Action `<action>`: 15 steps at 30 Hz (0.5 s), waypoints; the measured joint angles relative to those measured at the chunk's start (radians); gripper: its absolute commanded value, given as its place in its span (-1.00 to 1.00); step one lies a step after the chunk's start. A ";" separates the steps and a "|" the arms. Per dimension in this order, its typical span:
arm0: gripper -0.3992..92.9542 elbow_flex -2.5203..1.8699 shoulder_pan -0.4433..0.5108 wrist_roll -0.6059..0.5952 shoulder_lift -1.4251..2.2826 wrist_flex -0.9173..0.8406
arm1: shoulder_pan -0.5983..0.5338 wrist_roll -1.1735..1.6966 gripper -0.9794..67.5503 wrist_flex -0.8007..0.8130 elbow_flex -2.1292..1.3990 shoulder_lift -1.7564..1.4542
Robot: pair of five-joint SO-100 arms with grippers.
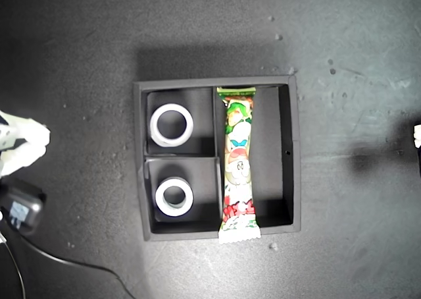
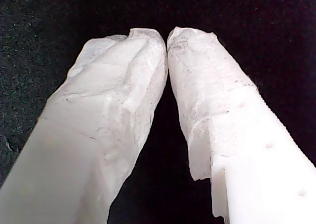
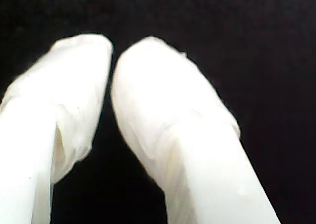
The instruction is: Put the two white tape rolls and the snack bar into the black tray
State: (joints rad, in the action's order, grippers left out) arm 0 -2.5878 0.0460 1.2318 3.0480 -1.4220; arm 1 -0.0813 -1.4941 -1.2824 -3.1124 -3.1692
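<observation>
The black tray (image 1: 139, 161) sits mid-table in the exterior view. A larger white tape roll (image 1: 155, 123) lies flat in its upper small compartment and a smaller white tape roll (image 1: 160, 195) lies in the lower one. The snack bar (image 1: 238, 161) lies lengthwise in the long compartment, its lower crimped end resting over the tray's wall. My first gripper (image 2: 166, 36) is shut, tips touching, with nothing held. Over dark surface, my second gripper (image 3: 112, 49) is shut and empty. One white gripper (image 1: 23, 144) shows at the exterior view's left edge and a sliver of another (image 1: 417, 135) at its right edge; which arm is which cannot be told.
A black box (image 1: 20, 210) with a thin cable (image 1: 59, 259) lies at the exterior view's lower left, just below the white gripper there. The dark table (image 1: 355, 62) carries a few pale specks around the tray.
</observation>
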 measured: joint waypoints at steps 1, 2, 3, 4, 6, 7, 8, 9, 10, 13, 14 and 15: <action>-0.99 -0.044 -0.005 0.005 0.048 0.012 | 0.000 0.000 -0.96 0.000 0.000 0.000; -0.99 -0.084 -0.008 0.012 0.087 0.026 | 0.000 0.000 -0.96 0.000 0.000 0.000; -0.99 -0.126 -0.008 0.020 0.123 0.043 | 0.000 0.000 -0.96 0.000 0.000 0.000; -0.99 -0.163 -0.006 0.029 0.147 0.061 | 0.000 0.000 -0.96 0.000 0.000 0.000; -0.99 -0.241 -0.003 0.052 0.201 0.089 | 0.000 0.000 -0.96 0.000 0.000 0.000; -0.99 -0.282 -0.003 0.063 0.238 0.094 | 0.000 0.000 -0.96 0.000 0.000 0.000; -0.99 -0.319 -0.003 0.074 0.275 0.097 | 0.000 0.000 -0.96 0.000 0.000 0.000; -0.99 -0.351 -0.003 0.083 0.288 0.103 | 0.000 0.000 -0.96 0.000 0.000 0.000; -0.99 -0.368 -0.003 0.092 0.288 0.104 | 0.000 0.000 -0.96 0.000 0.000 0.000; -0.99 -0.416 -0.005 0.109 0.288 0.124 | 0.000 0.002 -0.96 0.000 0.000 0.000; -0.99 -0.442 -0.008 0.114 0.288 0.133 | -0.003 0.002 -0.96 0.000 0.000 0.000; -0.99 -0.466 -0.009 0.123 0.288 0.144 | -0.003 0.002 -0.96 0.000 0.000 0.000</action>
State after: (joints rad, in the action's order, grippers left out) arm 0 -3.0542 0.0368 1.3545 3.3364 -1.2778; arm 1 -0.0844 -1.4926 -1.2824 -3.1124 -3.1692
